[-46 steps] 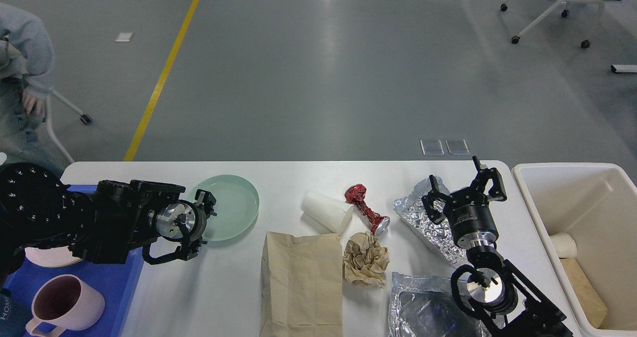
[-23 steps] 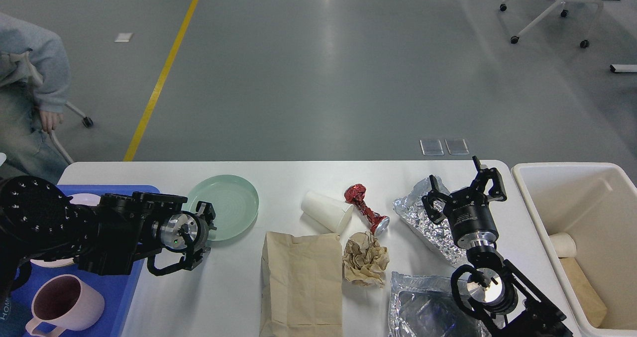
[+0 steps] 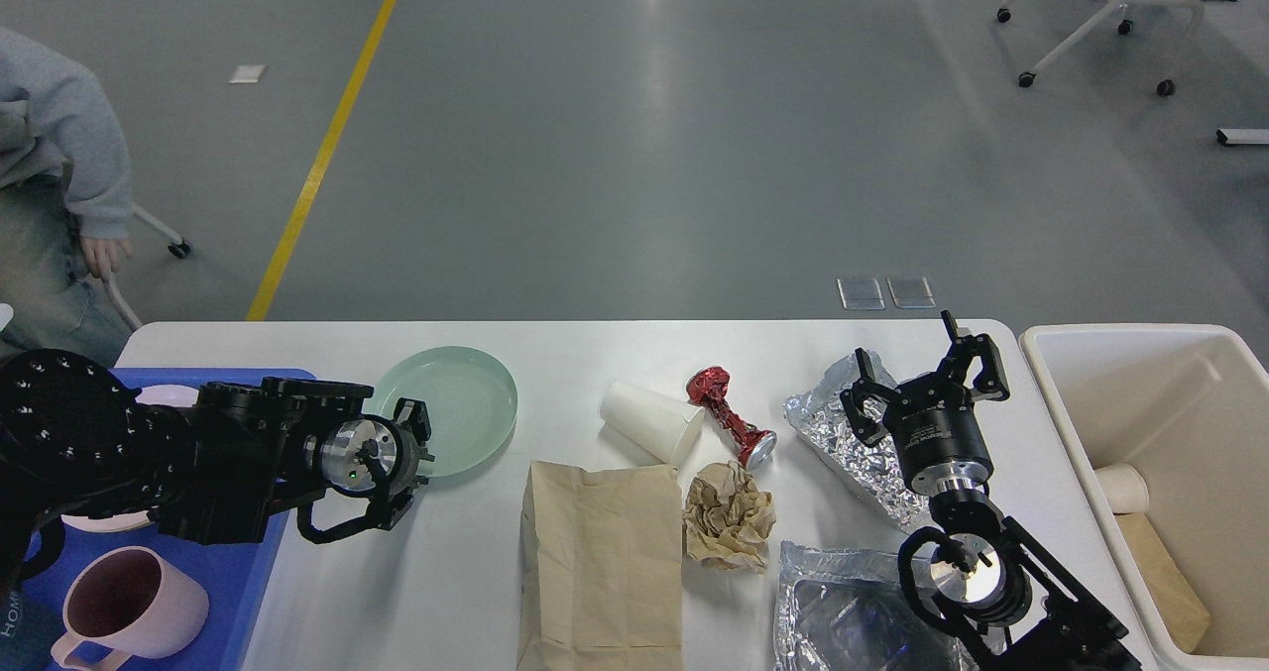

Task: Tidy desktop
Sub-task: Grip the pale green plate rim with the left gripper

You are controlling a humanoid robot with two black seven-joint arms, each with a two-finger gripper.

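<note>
The white desktop (image 3: pixel 595 354) carries litter. A pale green plate (image 3: pixel 458 405) lies at the left. My left gripper (image 3: pixel 414 440) overlaps its lower left rim; it is seen end-on and dark, so its fingers cannot be told apart. A white paper cup (image 3: pixel 649 423) lies on its side beside a crushed red can (image 3: pixel 729 413). Below them lie crumpled brown paper (image 3: pixel 729 517) and a flat brown paper bag (image 3: pixel 602 562). My right gripper (image 3: pixel 924 366) stands open, empty, over crumpled foil (image 3: pixel 828 423).
A blue tray (image 3: pixel 233 592) at the left edge holds a pink mug (image 3: pixel 129 607). A cream bin (image 3: pixel 1056 374) stands at the right with a paper cup (image 3: pixel 1122 488) inside. A silver bag (image 3: pixel 843 612) lies at the front. A person (image 3: pixel 59 156) sits far left.
My left gripper has drifted slightly down and right along the plate's rim. The person at the left shifted. The right arm has not moved.
</note>
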